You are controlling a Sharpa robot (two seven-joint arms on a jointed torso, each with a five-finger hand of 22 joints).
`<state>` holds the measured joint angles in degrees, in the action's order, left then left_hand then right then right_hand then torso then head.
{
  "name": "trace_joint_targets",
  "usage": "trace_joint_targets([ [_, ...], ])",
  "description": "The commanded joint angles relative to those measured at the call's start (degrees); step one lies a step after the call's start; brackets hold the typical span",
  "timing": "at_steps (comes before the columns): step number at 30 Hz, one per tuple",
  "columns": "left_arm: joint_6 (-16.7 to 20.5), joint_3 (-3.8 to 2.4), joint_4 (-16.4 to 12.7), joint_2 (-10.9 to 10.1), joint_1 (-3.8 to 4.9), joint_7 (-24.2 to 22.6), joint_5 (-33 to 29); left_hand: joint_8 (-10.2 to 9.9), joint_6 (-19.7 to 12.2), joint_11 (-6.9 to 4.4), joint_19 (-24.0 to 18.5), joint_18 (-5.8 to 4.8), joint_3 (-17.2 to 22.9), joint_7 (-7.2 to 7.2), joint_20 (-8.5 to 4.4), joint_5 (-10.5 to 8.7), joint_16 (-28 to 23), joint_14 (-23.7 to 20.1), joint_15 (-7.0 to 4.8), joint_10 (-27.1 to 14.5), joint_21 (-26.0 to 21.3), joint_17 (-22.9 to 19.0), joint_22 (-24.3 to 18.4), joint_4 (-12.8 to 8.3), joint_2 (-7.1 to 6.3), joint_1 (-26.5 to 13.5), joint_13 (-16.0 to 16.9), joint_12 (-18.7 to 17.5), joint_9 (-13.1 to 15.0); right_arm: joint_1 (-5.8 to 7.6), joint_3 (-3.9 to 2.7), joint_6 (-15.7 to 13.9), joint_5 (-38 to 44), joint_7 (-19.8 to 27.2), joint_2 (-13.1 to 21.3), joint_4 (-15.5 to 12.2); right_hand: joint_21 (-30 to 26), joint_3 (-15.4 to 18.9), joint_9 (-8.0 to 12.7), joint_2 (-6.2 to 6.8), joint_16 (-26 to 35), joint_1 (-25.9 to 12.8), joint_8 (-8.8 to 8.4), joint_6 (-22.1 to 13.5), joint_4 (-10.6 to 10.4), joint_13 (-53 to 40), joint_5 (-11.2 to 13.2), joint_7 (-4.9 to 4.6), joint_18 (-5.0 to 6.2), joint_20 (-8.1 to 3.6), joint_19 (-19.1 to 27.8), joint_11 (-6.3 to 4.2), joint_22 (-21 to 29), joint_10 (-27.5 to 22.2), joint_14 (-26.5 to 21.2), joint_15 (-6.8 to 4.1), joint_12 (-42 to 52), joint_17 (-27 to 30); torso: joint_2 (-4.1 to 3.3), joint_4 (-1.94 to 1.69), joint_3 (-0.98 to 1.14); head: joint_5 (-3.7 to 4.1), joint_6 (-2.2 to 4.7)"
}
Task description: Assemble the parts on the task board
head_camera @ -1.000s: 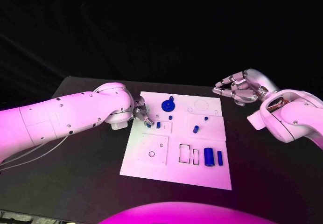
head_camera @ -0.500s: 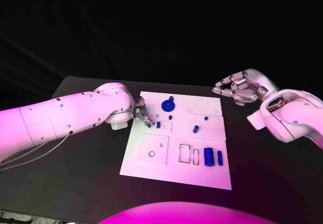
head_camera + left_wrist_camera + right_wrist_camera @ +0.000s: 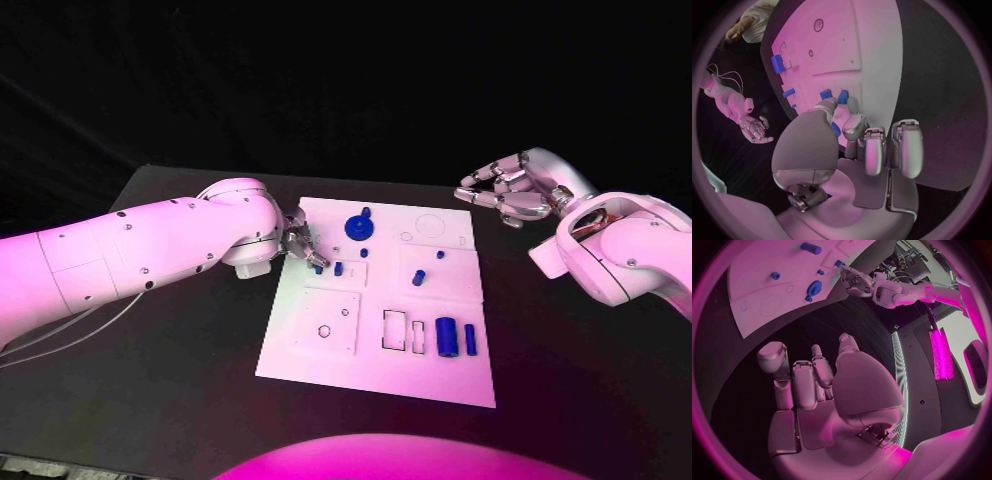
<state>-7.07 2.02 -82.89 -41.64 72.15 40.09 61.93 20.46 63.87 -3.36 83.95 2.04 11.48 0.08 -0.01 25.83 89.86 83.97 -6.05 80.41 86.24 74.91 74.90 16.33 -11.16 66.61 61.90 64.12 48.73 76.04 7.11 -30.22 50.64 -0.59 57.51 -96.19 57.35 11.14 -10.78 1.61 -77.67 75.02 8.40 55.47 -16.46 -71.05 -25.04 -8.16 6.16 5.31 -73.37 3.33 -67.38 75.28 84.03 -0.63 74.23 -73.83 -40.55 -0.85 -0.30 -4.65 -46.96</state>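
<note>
Task board [image 3: 378, 372]: white plate, centre of the black counter [image 3: 173, 380]; unchanged since the earlier frames, as are both hands. Left hand [image 3: 302, 243]: at the board's far-left edge; left wrist view shows fingertips pinching a small blue peg [image 3: 836, 129], one more blue peg [image 3: 834, 95] just beside it. Right hand [image 3: 508, 190]: raised off the board's far-right corner, fingers curled, empty. Blue gear [image 3: 359, 227]: far part of the board

Matt white task board [image 3: 433, 375], glossy blue plastic parts [image 3: 447, 336], shiny metallic left hand [image 3: 302, 243], matt black table [image 3: 173, 390]
</note>
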Motion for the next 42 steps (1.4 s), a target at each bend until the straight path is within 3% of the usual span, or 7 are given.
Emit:
trace_joint_targets([
  [1,0.71,-0.08,-0.05,0.01,-0.01,0.46,-1.07,-0.26,-0.11,-0.03,2.87,-0.45,-0.5,0.29,-0.16,0.19,0.14,6.03,-0.26,-0.46,-0.03,15.09,8.52,0.01,0.81,0.07,-0.02,0.2,0.09,-0.03,0.0,-0.06,0.51,0.65,0.02,0.05,-0.15,0.37,-0.07,0.07,0.15,-0.43,0.22,-0.37,-0.02,-0.01,0.31,0.04,0.83,0.09,0.21,0.1,-0.04,-0.23,1.85,-0.14,-0.18,-0.07,0.01,-0.02,-0.02,0.02,-0.07],
  [14,8.56,-0.27,0.03,-0.96,0.0,-2.3,-3.85,-1.53,-1.39,0.51,2.38,-0.19,-5.72,0.97,0.0,0.45,0.14,6.03,0.12,-1.48,-0.71,15.09,7.49,0.54,3.12,-3.4,-0.84,-0.49,-0.31,-0.04,0.0,-0.34,0.23,0.81,-0.03,0.29,-0.68,1.51,-0.18,-0.37,0.33,-2.58,0.47,-0.57,-0.23,0.08,1.41,-0.01,0.89,0.17,0.24,0.18,0.11,-0.32,1.84,-0.07,-0.14,-0.02,0.06,-0.03,0.04,0.24,0.5],
  [22,17.28,-0.25,-1.04,-2.06,0.0,-11.61,-7.58,-4.4,-6.43,2.58,-1.74,1.62,-6.88,3.37,1.01,0.57,-1.21,5.37,1.74,-9.81,-6.12,13.4,-0.49,0.39,4.09,-0.06,-11.83,-11.43,-2.4,-0.04,0.0,-0.49,0.2,0.78,0.09,0.32,-0.69,1.53,-0.19,-0.42,0.35,-2.65,0.48,-0.57,-0.23,0.1,1.4,-0.01,0.89,0.17,0.24,0.17,0.11,-0.33,1.84,-0.06,-0.15,-0.01,0.05,-0.04,0.03,0.56,0.94],
  [31,24.7,0.11,-3.23,-1.95,-1.0,-28.16,-4.45,-8.27,-11.84,6.67,-22.76,8.08,2.0,7.65,4.36,1.03,-26.29,-10.82,5.53,-24.8,-33.8,-12.33,-33.63,-0.88,2.24,16.63,-24.12,-25.69,-9.63,-0.05,0.01,-1.2,0.2,0.74,0.23,0.47,-1.21,1.45,-0.43,-1.09,0.62,-2.04,1.06,-0.02,0.07,0.39,0.59,0.18,0.97,0.15,0.34,0.04,0.31,-0.65,1.76,-0.14,-0.36,0.21,0.02,-0.07,0.01,1.2,1.52],
  [33,25.77,0.15,-3.51,-1.66,-1.57,-31.13,-0.6,-8.49,-11.3,6.32,-24.09,8.32,3.07,7.96,4.97,-9.66,-30.01,-13.31,6.08,-25.35,-36.08,-15.83,-35.34,-1.13,1.71,18.48,-25.99,-27.47,-10.97,-0.05,0.01,-1.28,0.2,0.74,0.25,0.52,-1.24,1.49,-0.46,-1.13,0.68,-2.04,1.16,0.08,0.06,0.44,0.71,0.21,0.97,0.14,0.34,0.02,0.31,-0.71,1.74,-0.16,-0.4,0.26,0.01,-0.04,-0.02,1.36,1.63],
  [34,26.24,0.17,-3.62,-1.45,-1.9,-32.3,1.72,-8.26,-10.69,6.78,-23.55,8.34,3.34,7.53,5.05,-10.91,-29.19,-12.32,5.82,-25.24,-35.9,-15.31,-35.12,-1.31,1.37,18.99,-26.64,-27.94,-11.35,-0.06,0.02,-1.3,0.2,0.73,0.27,0.53,-1.24,1.49,-0.46,-1.13,0.68,-2.04,1.16,0.08,0.06,0.44,0.71,0.21,0.97,0.14,0.34,0.02,0.31,-0.71,1.74,-0.16,-0.4,0.26,0.0,-0.01,-0.02,1.43,1.75],
  [42,27.75,0.67,-1.95,1.06,-3.83,-35.18,15.39,-11.12,-9.46,7.55,-21.31,8.25,6.02,7.64,5.44,-12.45,-33.03,-12.25,6.3,-25.33,-36.56,-21.32,-35.15,-0.44,-1.69,20.63,-36.84,-37.0,-19.26,-0.09,0.06,-1.41,0.11,0.76,0.35,0.33,-1.58,1.52,-0.49,-1.14,0.8,-2.01,1.21,0.12,0.06,0.65,0.84,0.23,1.04,0.14,0.5,0.0,0.52,-0.89,1.7,-0.17,-0.57,0.4,-0.06,0.02,0.02,1.84,2.06],
])
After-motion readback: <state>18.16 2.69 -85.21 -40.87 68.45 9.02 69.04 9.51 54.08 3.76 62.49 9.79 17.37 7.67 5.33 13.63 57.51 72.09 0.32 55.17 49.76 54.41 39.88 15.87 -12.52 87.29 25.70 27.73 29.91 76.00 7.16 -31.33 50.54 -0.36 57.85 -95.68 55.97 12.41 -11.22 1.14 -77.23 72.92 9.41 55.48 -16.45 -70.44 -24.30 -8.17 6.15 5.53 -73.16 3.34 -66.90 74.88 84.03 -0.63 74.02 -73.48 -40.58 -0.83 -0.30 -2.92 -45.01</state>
